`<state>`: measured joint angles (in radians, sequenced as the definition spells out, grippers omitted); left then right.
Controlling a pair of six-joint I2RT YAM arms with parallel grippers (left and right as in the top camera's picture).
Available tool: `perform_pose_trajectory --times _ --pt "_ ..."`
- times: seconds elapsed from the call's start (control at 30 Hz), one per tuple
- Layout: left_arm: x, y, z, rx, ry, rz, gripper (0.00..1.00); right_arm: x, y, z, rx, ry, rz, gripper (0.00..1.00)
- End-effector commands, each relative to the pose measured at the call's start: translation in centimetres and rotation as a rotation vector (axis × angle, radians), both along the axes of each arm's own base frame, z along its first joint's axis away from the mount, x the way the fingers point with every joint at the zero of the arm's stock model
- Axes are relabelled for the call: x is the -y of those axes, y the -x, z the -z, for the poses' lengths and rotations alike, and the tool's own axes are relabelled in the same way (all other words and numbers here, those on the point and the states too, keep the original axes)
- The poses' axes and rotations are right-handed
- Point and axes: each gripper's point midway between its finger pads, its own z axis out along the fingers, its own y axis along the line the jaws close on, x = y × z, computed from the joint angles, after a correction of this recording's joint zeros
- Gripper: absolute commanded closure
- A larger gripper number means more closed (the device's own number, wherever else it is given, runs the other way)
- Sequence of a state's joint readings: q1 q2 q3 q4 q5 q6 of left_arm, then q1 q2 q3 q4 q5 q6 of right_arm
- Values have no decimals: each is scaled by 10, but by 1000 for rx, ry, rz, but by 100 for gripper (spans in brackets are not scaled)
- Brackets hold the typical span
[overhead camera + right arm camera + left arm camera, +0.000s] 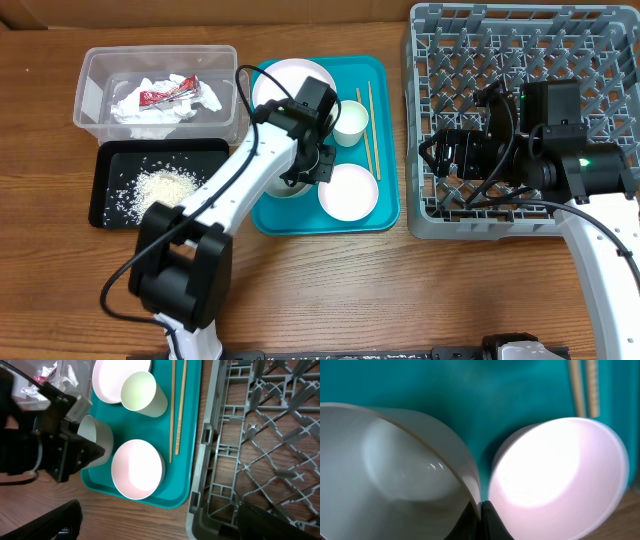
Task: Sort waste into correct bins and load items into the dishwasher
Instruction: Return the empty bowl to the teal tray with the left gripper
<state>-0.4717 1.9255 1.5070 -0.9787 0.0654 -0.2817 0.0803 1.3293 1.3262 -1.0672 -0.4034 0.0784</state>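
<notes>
The left gripper (481, 510) is pinching the rim of the first bowl (395, 460), its jaws closed narrow on the wall, at the lower left of the teal tray (386, 120). The bowl is tilting in the wrist view. Its rim is touching or just beside the second bowl (555, 475); which of the two cannot be told. The right gripper (437, 155) is hanging over the left part of the dish rack (600, 60), at the right of the overhead frame, fingers spread wide and holding nothing.

The step in hand is judged to be letting go of the first bowl on the tray.

- Once open, raise the gripper straight up until it is clearing the second bowl before travelling right.
- Open slowly, since a one-wall pinch is likely letting the bowl swing.
- Keep clear of the right arm, which is occupying the rack's near side.
- Release only when the tray is supporting the bowl.
</notes>
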Motion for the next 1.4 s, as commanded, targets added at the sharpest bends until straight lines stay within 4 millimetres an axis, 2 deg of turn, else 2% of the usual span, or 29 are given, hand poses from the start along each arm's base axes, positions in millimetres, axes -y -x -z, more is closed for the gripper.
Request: perform_pose_trajectory --times 0.0,0.07,0.1,0.17,0.23,0.33,0.43,0.57,0.67,0.73,0.87,1.0,1.17,1.27,1.37 --pt "-9 -4 11 -6 -56 -50 96 -1 -3 -7 19 -2 -1 0" --pt "-9 -4 12 -8 -57 -50 95 -1 -3 -7 19 -2 -1 0" --pt "-9 -4 12 -7 -56 -50 90 -1 -3 -7 18 -1 -1 0" --pt "-8 -5 12 -6 -53 -50 70 -1 -3 -7 17 -1 -1 0" --pt "-7 -4 12 -8 -49 -49 57 -1 -3 -7 17 -1 -1 0" --pt "-5 -6 9 -4 -40 -48 48 -1 -3 -7 17 -1 -1 0" --pt "0 -11 -3 8 -16 -44 44 -1 -3 -7 17 -1 -1 0" --pt "15 -26 -36 59 45 -9 38 -1 -3 -7 19 -2 -1 0" --pt "20 -35 -60 98 66 -3 29 -1 -3 -7 20 -2 -1 0" --pt "20 -34 -67 100 67 5 27 -1 -3 -7 21 -1 -1 0" --pt "26 -24 -65 62 88 97 26 -2 -4 -8 22 -2 -1 0" --pt "27 -29 -66 88 86 115 26 -1 -4 -8 24 -2 -1 0" --pt "33 -66 -75 241 103 91 15 -2 -5 -8 28 -2 -1 0" --pt "39 -91 -76 315 138 73 13 -2 -5 -8 28 -2 -1 0" --pt "42 -106 -66 320 141 64 13 -2 -5 -8 27 -2 -1 0"
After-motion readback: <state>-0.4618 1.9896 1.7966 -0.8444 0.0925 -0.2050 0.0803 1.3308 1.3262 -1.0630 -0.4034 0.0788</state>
